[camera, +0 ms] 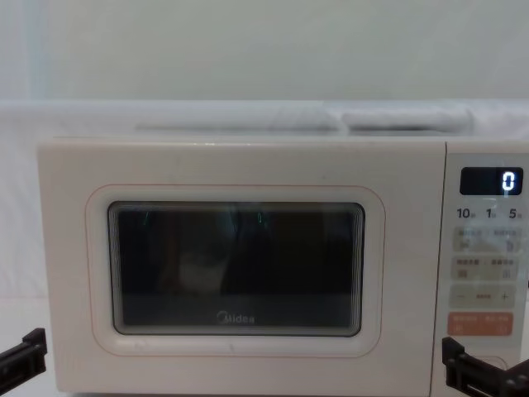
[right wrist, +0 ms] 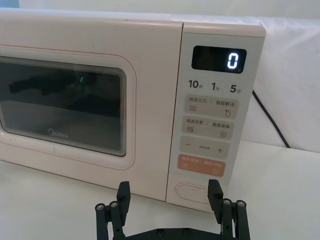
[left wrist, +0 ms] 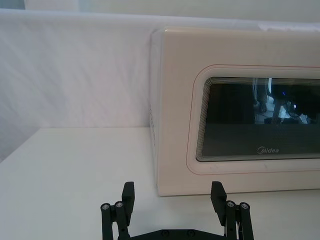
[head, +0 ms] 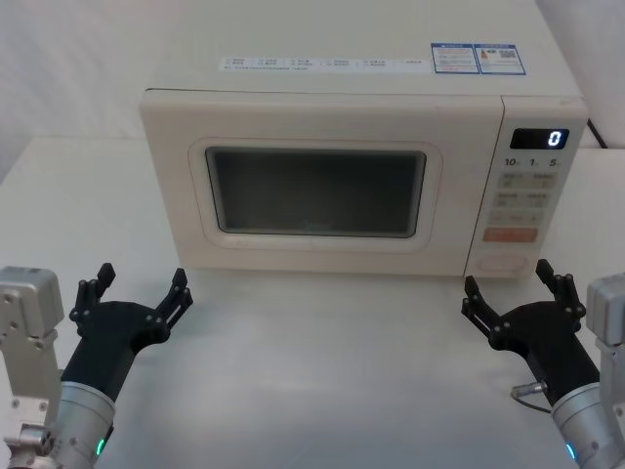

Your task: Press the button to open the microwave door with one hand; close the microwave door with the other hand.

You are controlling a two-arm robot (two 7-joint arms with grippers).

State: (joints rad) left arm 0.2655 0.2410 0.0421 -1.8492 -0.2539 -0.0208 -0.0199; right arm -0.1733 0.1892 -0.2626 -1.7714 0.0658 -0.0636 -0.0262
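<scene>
Cream microwave door (head: 317, 186) with dark rounded-rectangle glass window sits shut, flush with the oven body, filling the centre of the head view. In the chest view it spans nearly the whole frame, Midea logo at lower centre of the glass.

Narrow cream control panel (head: 527, 186) is at the right of the door, its black digital display (head: 539, 138) reading 0. On the panel, an orange rectangular key (right wrist: 201, 165) sits low down, and the wide rounded-oblong cream button (right wrist: 192, 191) is just below that, at the panel's bottom edge. Button unpressed-looking, nothing touching it.

My left black plastic gripper (head: 137, 291) is at lower left of the head view, over the white tabletop (head: 322, 371), jaws spread wide, holding nothing, short of the door's left corner and apart from it.

My right black plastic gripper (head: 516, 291) is at lower right of the head view, jaws also spread, empty. In the right wrist view its fingertips (right wrist: 123, 190) frame the button, near but not touching.

A black power cord (right wrist: 270, 120) trails off the oven's right side.
</scene>
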